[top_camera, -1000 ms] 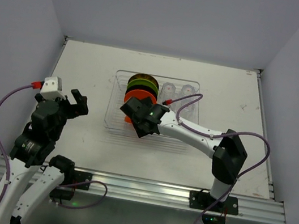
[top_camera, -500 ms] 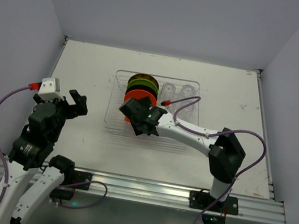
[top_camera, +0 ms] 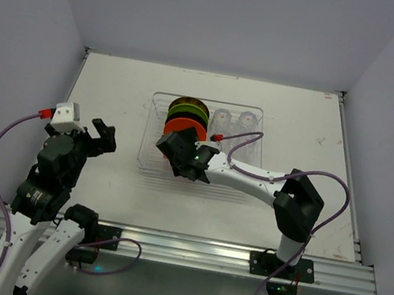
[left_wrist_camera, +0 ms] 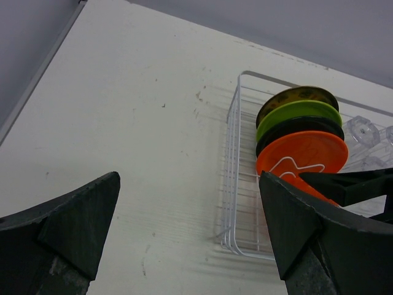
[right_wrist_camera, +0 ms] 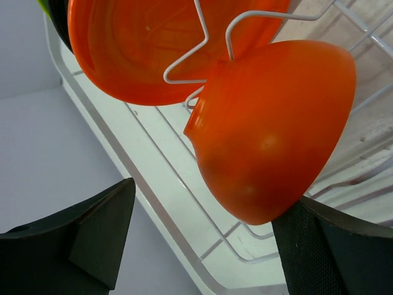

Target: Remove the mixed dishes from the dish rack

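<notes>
The left arm stands folded at the near left, its wrist raised and turned toward the far right. The left gripper hangs in the air, and in the left wrist view its two dark fingers are spread wide. The right arm rises from its base at the near right, bends at the elbow and stretches its forearm left toward the middle. The right gripper sits low there, its jaws wide apart in the right wrist view.

Scuffed white table, pale grey walls.
</notes>
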You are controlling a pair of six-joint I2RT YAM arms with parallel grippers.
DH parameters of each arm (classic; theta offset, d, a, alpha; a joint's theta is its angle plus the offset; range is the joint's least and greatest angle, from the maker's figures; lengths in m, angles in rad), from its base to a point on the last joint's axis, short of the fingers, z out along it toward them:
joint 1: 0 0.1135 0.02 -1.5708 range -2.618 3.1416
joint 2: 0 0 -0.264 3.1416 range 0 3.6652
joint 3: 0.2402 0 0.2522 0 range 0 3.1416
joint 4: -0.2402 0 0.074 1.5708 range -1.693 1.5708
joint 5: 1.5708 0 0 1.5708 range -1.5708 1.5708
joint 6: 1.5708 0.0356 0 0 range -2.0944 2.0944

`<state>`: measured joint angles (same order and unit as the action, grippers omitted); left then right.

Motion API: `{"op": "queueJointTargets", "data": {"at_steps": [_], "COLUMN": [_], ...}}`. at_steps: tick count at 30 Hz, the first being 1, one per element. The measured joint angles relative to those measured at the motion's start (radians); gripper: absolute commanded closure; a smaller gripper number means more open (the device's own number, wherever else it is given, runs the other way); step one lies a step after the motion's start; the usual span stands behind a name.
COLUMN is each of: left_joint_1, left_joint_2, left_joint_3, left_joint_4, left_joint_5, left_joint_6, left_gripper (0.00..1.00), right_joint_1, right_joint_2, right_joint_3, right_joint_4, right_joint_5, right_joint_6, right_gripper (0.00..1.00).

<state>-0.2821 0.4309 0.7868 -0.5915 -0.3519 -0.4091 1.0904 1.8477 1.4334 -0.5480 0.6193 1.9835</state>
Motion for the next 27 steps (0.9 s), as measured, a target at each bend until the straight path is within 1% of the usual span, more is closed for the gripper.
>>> {"op": "queueJointTargets", "data": {"at_steps": [4,14,20,27], "left_joint_1": [0.0,0.0,0.0,0.0], "left_joint_2": [0.0,0.0,-0.002,-0.004], "left_joint_3": [0.0,-0.01,-0.016,-0.016], "left_joint_4": [0.001,0.008,0.008,0.008], "left_joint_5": [0.008,0.017,0.02,0.024], "left_joint_6": [0.0,0.0,0.0,0.0], "left_gripper": [0.0,0.0,0.0,0.0], "right_joint_1": [0.004,0.011,0.011,0.008], "right_joint_2": [-0.037,-0.058,-0.071,-0.102], "right_joint_3": [-0.097,-0.19,-0.231,-0.275], "right_joint_4": [0.16,0.372,0.435,0.441], "right_joint_5": [0.038,0.082,0.085,0.086], "right_joint_6": [0.014,0.026,0.033,0.043], "right_gripper": [0.11,0.11,0.16,0.2]}}
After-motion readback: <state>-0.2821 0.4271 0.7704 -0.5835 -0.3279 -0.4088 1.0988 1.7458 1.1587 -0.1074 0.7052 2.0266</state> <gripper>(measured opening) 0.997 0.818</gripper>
